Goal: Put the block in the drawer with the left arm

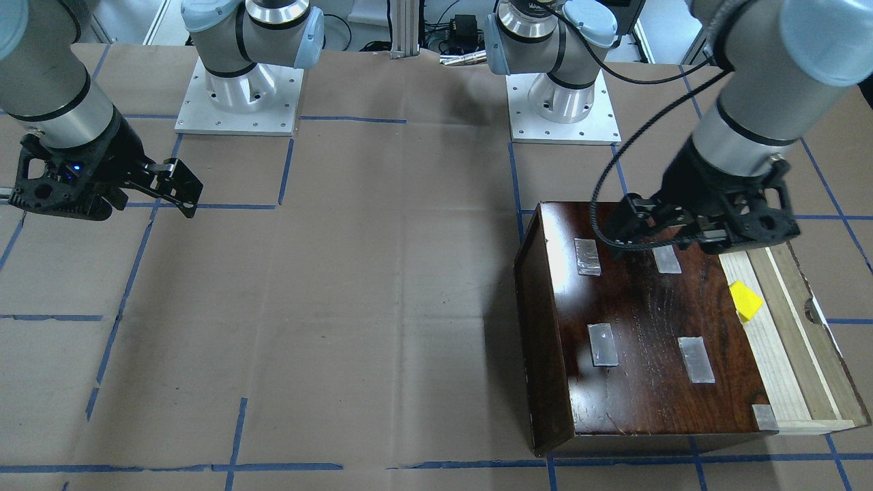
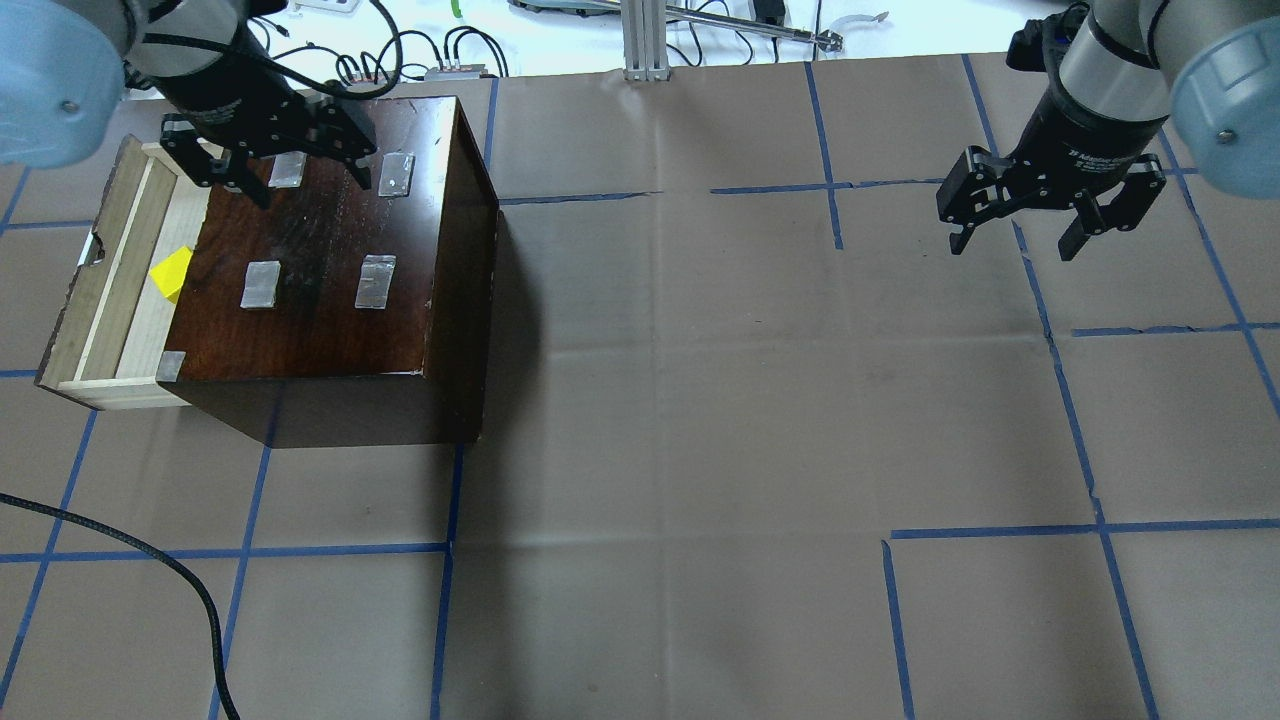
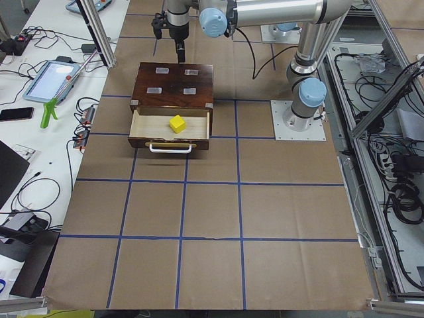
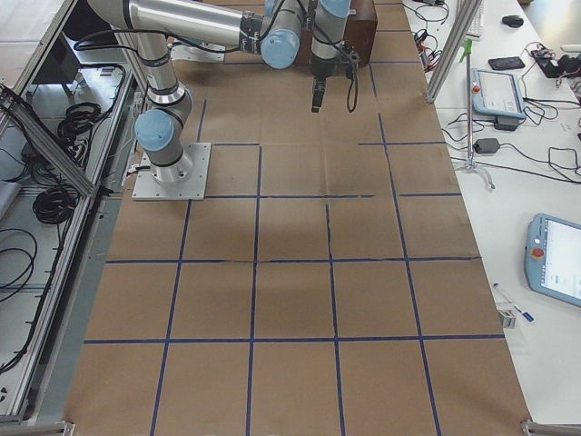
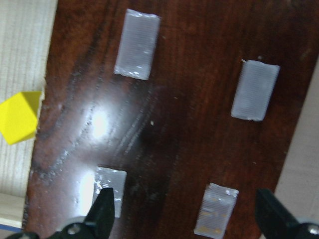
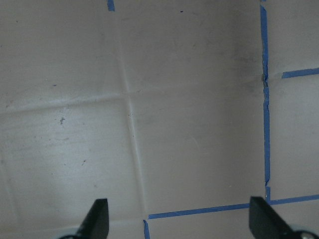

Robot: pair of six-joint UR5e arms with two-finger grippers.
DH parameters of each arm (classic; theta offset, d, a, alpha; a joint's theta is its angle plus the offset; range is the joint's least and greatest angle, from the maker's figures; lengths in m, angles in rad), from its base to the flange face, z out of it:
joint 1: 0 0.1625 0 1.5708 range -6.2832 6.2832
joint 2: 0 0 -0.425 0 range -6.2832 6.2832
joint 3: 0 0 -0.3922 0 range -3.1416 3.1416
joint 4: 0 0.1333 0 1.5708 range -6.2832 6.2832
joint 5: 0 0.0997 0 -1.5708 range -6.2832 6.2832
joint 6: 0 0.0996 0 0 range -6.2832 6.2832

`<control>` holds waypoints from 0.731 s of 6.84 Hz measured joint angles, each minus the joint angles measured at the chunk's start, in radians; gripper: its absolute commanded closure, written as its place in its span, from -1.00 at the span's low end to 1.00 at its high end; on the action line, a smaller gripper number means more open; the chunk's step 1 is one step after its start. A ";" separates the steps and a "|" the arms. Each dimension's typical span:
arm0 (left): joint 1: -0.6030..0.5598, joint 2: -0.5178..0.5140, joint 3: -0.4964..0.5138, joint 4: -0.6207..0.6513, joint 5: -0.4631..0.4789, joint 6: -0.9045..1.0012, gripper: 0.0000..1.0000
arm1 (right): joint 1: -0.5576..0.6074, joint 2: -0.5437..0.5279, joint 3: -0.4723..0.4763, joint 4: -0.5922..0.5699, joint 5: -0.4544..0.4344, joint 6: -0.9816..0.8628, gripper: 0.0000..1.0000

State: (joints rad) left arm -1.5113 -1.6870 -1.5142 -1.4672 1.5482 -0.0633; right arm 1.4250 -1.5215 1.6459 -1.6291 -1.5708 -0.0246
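The small yellow block (image 1: 745, 301) lies in the open pale-wood drawer (image 1: 767, 354), pulled out of the dark brown box (image 1: 648, 327). The overhead view shows the block (image 2: 172, 272) in the drawer (image 2: 145, 330), close to the box (image 2: 320, 260). The left side view shows the block (image 3: 177, 123) and the drawer's white handle (image 3: 171, 150). My left gripper (image 2: 300, 185) hovers open and empty over the box's tape-patched top, beside the drawer. It also shows in the front view (image 1: 631, 228) and in the left wrist view (image 5: 184, 219), which has the block (image 5: 19, 117) at its left edge. My right gripper (image 2: 1015, 235) is open and empty, far off.
Brown paper with blue tape lines (image 2: 700, 450) covers the table. A black cable (image 2: 150, 560) hangs from the left arm. Both arm bases (image 1: 239, 95) stand on white plates. The right gripper (image 6: 179, 224) hangs over bare paper.
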 measured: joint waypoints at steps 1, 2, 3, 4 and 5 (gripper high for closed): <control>-0.029 0.035 -0.042 -0.001 0.000 0.005 -0.97 | 0.000 0.000 0.000 0.000 0.000 0.000 -1.00; -0.040 0.078 -0.095 0.001 0.000 0.037 -0.97 | 0.000 0.000 0.000 0.000 0.000 0.000 -1.00; -0.043 0.117 -0.142 0.004 0.002 0.091 -0.98 | 0.000 0.000 0.000 0.000 0.000 0.000 -1.00; -0.044 0.139 -0.168 0.003 0.010 0.130 -0.98 | 0.000 0.000 0.000 0.000 0.000 0.000 -1.00; -0.044 0.145 -0.172 -0.006 0.029 0.149 -0.98 | 0.000 0.000 0.000 0.000 0.000 -0.001 -1.00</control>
State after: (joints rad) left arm -1.5553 -1.5422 -1.6858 -1.4733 1.5768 0.0859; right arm 1.4251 -1.5217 1.6459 -1.6291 -1.5708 -0.0255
